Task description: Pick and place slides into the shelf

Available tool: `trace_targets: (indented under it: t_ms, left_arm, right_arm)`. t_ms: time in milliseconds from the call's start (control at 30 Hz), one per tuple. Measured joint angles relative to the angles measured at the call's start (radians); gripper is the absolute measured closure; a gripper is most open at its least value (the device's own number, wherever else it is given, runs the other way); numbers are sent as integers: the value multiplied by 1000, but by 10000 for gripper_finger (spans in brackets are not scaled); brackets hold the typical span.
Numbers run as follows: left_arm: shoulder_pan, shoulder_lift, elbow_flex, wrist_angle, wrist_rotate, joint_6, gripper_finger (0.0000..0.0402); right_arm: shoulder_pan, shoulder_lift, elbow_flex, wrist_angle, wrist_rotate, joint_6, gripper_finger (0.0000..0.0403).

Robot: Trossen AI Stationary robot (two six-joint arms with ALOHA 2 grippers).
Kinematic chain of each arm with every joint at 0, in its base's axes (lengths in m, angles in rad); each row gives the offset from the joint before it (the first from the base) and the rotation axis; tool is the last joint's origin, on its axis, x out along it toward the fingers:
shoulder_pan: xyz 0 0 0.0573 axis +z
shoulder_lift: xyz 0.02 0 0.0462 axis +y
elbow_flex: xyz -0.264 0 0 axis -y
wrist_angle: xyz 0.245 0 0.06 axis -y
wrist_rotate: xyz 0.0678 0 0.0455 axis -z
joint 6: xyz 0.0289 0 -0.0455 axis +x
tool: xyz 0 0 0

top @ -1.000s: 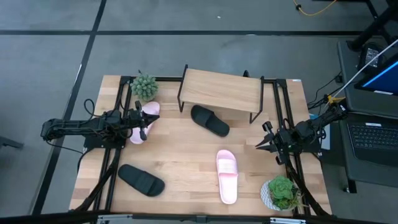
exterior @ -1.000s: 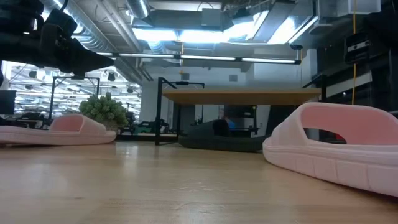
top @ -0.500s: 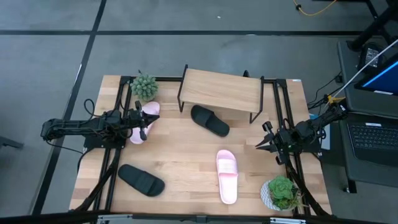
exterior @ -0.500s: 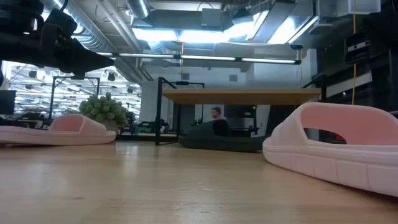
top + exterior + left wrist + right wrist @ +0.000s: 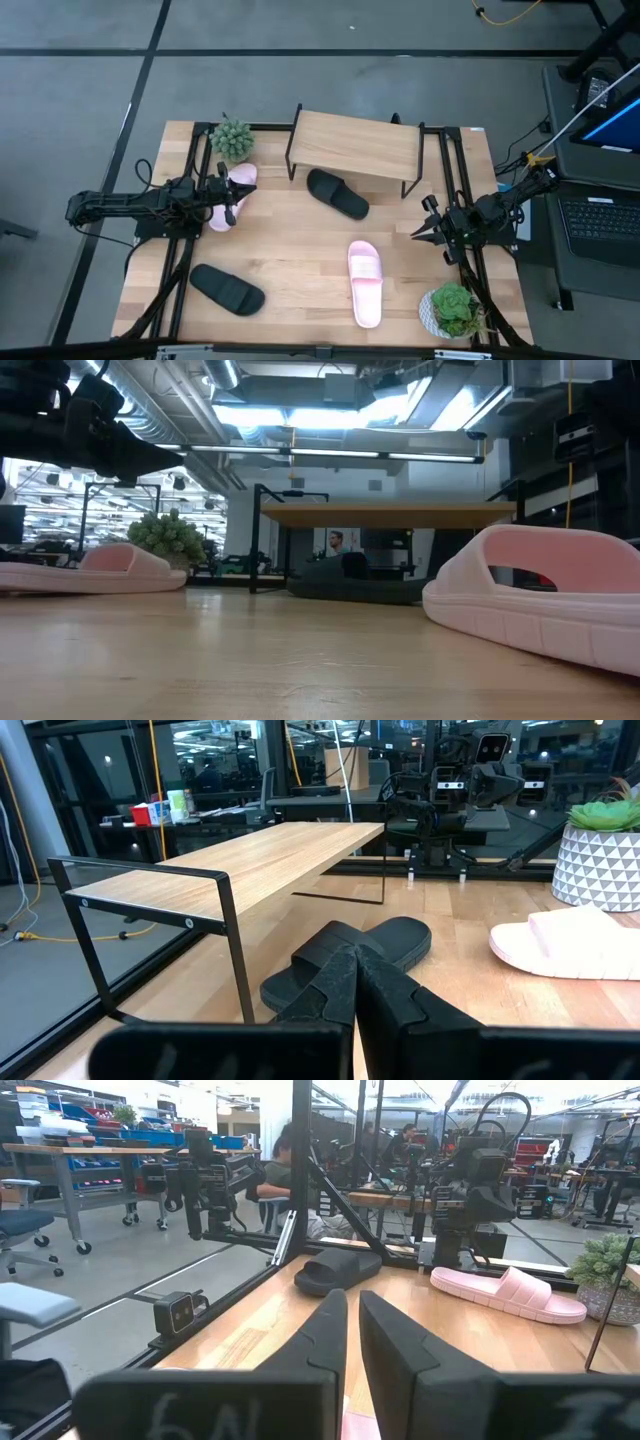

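Nothing on the table has moved; only a person (image 5: 337, 544) far behind has shifted. Left gripper (image 5: 232, 197), fingers pressed together, hangs at centre-left over a pink slide (image 5: 228, 195). Right gripper (image 5: 420, 230), fingers narrow, waits at right. Shelf (image 5: 354, 145) stands upper centre, one black slide (image 5: 337, 193) at its edge.

So on my wooden surface (image 5: 300, 270) there's a little green plant (image 5: 232, 138) at the far left corner, and another one in a white patterned pot (image 5: 452, 310) at the near right corner. Off to my right sits an open laptop (image 5: 603, 222). Grey floor (image 5: 80, 90) all around, somebody (image 5: 336, 543) way back in the room.
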Motion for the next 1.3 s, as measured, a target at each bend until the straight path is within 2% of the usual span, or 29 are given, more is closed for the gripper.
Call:
trace_targets:
  t_ms: [233,400,1300]
  left_arm:
    - [0,0,0,0,0,0,401]
    - [0,0,0,0,0,0,401]
    - [0,0,0,0,0,0,401]
  right_arm:
    - [0,0,0,0,0,-1,368]
    - [0,0,0,1,0,-86,368]
    - [0,0,0,5,0,-79,368]
